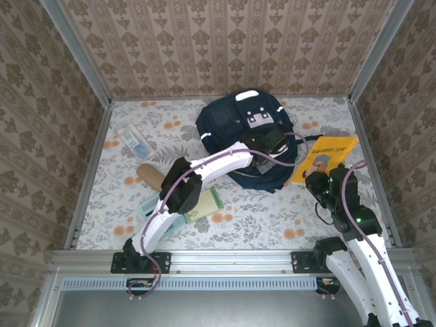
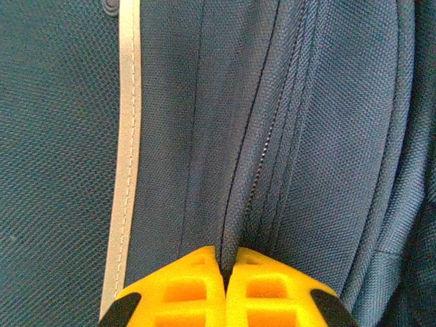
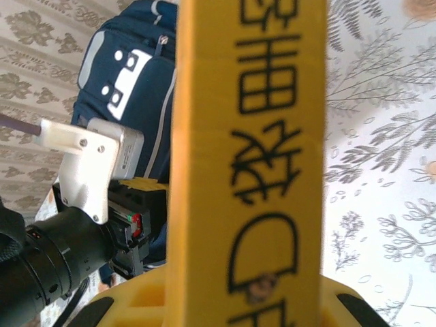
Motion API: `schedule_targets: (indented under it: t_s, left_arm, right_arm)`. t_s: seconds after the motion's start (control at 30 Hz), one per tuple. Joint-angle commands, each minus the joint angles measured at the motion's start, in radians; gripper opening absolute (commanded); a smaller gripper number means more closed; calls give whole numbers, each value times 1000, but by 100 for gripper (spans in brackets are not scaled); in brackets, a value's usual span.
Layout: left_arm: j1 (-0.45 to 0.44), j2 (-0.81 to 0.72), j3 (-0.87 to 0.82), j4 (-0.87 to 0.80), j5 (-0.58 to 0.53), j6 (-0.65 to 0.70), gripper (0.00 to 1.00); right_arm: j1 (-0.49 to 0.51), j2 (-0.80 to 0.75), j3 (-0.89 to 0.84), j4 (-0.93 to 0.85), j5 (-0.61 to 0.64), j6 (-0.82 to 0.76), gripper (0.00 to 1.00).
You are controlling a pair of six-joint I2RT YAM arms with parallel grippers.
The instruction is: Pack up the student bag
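Left tool [image 2: 227, 272], jaws together, on student bag [image 2: 327, 136] zipper seam [image 2: 264, 153].

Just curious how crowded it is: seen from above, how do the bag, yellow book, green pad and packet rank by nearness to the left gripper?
1. Bag: under the left gripper.
2. Yellow book: right.
3. Green pad: near-left.
4. Packet: far left.

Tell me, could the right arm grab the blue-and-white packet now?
Probably not: the right gripper is shut on the yellow book, and the left arm and student bag lie between it and the packet.
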Motion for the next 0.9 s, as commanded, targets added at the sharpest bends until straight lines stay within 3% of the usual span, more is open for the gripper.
schedule_targets:
  t_s: [0.0, 0.23, 0.5, 0.7, 0.87]
  left_arm:
    - [33, -110, 113, -40, -23, -16, 0]
    - [100, -145, 256, -72, 69, -110, 0]
    - [170, -138, 358, -41, 184, -221, 0]
    - [200, -145, 369, -19, 203, -273, 0]
    - [236, -146, 363, -23, 232, -330, 0]
  right_arm:
    - [-4, 25, -7, 223, -92, 11, 0]
    - [-1, 146, -39, 472, -213, 79, 0]
    - [65, 360, -38, 743, -198, 153, 0]
    - [163, 510, -21, 846, -63, 193, 0]
    - [223, 409, -61, 760, 196, 196, 0]
